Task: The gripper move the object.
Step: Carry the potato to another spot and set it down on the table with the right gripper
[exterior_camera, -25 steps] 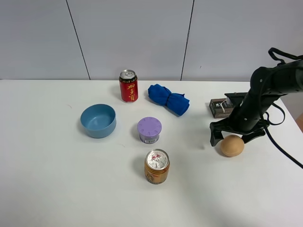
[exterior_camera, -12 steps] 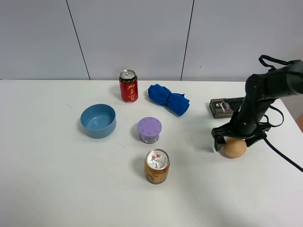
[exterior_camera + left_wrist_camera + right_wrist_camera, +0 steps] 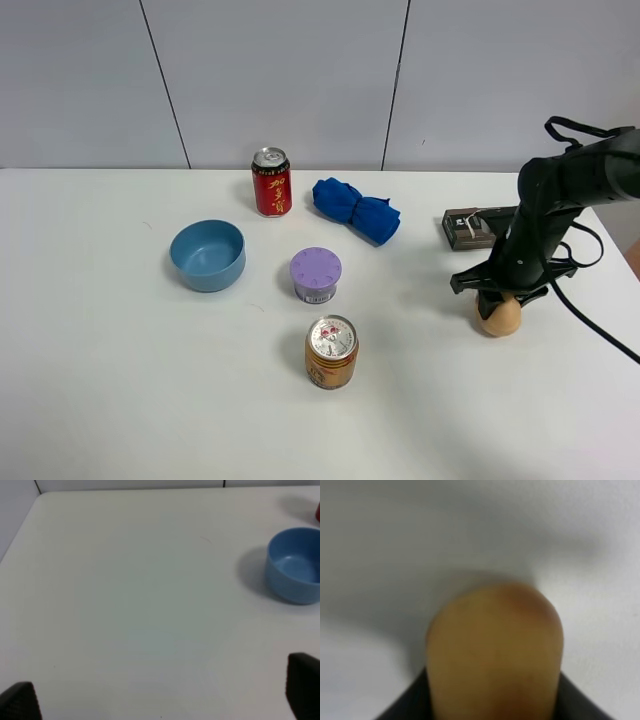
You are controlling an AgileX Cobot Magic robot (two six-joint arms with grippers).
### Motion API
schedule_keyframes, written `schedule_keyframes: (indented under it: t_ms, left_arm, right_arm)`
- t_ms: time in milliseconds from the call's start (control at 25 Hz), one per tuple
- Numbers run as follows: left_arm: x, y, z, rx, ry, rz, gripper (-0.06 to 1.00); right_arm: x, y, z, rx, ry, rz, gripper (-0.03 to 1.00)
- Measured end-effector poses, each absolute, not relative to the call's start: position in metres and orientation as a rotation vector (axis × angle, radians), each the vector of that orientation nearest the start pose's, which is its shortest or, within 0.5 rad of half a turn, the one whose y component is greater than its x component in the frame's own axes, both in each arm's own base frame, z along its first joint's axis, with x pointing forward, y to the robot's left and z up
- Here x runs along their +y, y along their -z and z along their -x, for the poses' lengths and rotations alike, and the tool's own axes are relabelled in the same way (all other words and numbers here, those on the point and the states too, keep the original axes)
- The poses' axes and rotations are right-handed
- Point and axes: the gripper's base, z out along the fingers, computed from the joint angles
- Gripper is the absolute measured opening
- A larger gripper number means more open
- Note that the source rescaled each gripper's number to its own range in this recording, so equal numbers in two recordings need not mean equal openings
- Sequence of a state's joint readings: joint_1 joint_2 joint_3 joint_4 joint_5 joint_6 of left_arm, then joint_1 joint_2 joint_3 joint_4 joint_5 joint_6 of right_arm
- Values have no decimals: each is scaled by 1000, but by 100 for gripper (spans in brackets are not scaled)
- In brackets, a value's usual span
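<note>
Right gripper point(image 3: 497, 298) stands straight down over the ball point(image 3: 499, 320), jaws drawn in against its sides. The wrist view shows dark fingers point(image 3: 405, 705) touching the skin on either side, so I'd call it gripped. The ball sits directly under the claw on the table point(image 3: 150, 390), towards its right side, near a small box point(image 3: 464, 227). It looks roundish, so no axis matters. Left gripper point(image 3: 161, 696) hangs wide open, far off by the bowl point(image 3: 295, 565).
</note>
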State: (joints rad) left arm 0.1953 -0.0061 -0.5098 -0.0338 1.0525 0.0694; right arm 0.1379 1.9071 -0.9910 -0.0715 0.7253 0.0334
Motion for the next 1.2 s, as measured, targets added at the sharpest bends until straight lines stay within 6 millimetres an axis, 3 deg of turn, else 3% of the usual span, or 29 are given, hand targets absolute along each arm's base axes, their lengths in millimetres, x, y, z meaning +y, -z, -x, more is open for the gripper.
schedule_keyframes:
  t_ms: [120,200,320,440,640,800,1000,1200]
  left_arm:
    - [-4,-281,6,2018,-128,125,100]
    - [-4,-281,6,2018,-128,125,100]
    - [-4,-281,6,2018,-128,125,100]
    - [-4,-281,6,2018,-128,125,100]
    - [-4,-281,6,2018,-128,125,100]
    - [-4,-281,6,2018,-128,125,100]
    - [-4,-281,6,2018,-128,125,100]
    - [-4,-281,6,2018,-128,125,100]
  right_arm:
    - [39,-122,-313,3113,73,243,12]
    - [40,-132,-312,3103,58,224,9]
    - [43,-161,-312,3075,10,218,7]
    - [56,-206,-314,2999,-51,288,7]
    - [103,-288,-314,2735,-199,621,6]
    - [156,-327,-309,2507,-388,825,6]
    - [228,-335,-303,2205,-465,1045,6]
    - [299,-294,-308,1998,-469,1090,6]
